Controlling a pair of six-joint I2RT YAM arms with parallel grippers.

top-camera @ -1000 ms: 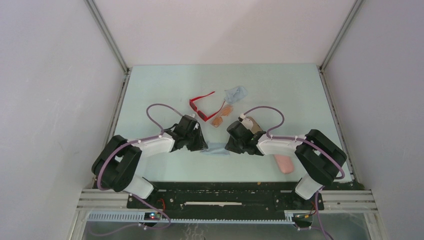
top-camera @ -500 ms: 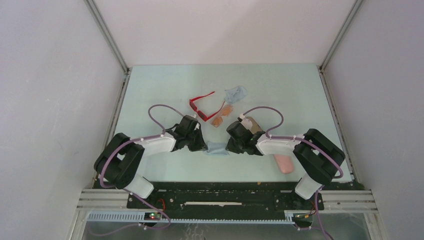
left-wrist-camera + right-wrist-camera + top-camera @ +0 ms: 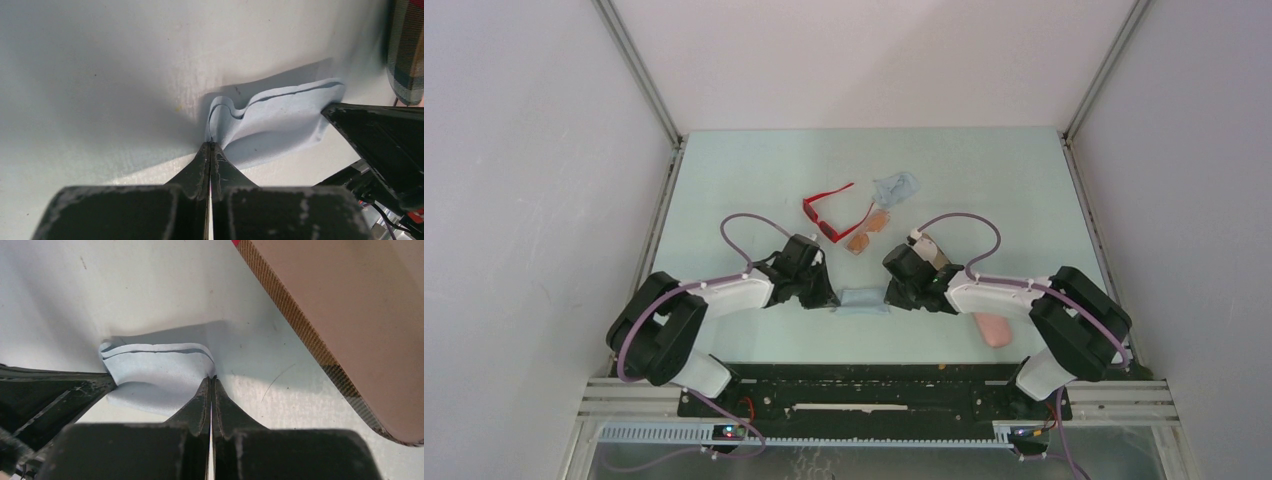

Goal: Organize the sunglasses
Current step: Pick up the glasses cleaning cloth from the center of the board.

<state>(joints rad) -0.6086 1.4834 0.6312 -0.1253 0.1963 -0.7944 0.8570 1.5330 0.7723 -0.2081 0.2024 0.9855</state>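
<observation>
Jaws x2 on cloth (image 3: 861, 300), mint tbl (image 3: 724, 180)

The left gripper (image 3: 210, 147) pinches the pale blue cloth (image 3: 280, 125) by its edge — plaid case (image 3: 407, 50) upper right.

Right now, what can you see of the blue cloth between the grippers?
The cloth is pale blue, thin and soft-looking, folded in layers with a dark line near its edges. It lies on the table near the front, slightly bunched. The left gripper pinches one end, the right gripper the other, both shut on it.
</observation>
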